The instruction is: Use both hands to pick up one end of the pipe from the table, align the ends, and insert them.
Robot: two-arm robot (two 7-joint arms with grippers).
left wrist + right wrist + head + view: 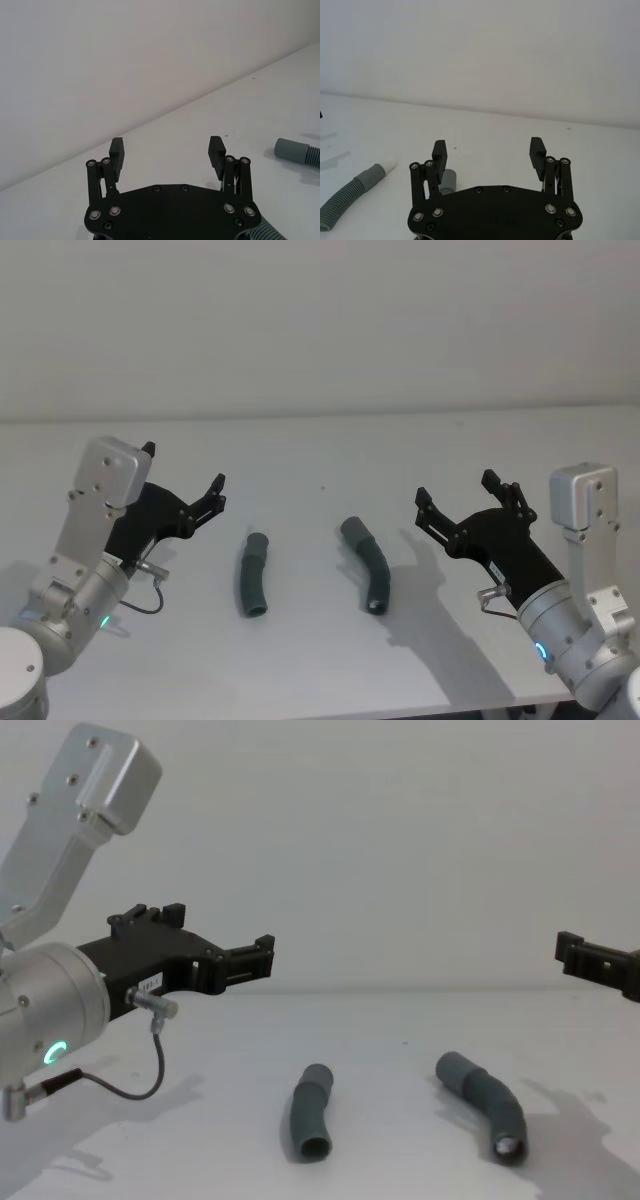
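The plain matte white desk (320,450) carries two curved tubes near its centre. At 9 o'clock the left black flat-jawed pincer (184,466) hovers spread wide, and at 3 o'clock the right black flat-jawed pincer (456,488) does likewise. Between them, apart, lie the left dark grey ribbed hose piece (254,575) and the right dark grey ribbed hose piece (368,563).

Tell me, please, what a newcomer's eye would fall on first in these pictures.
The left pipe piece and the right pipe piece, dark and ribbed, lie apart at the middle of the white table. The left gripper and the right gripper hang open to either side, touching neither.
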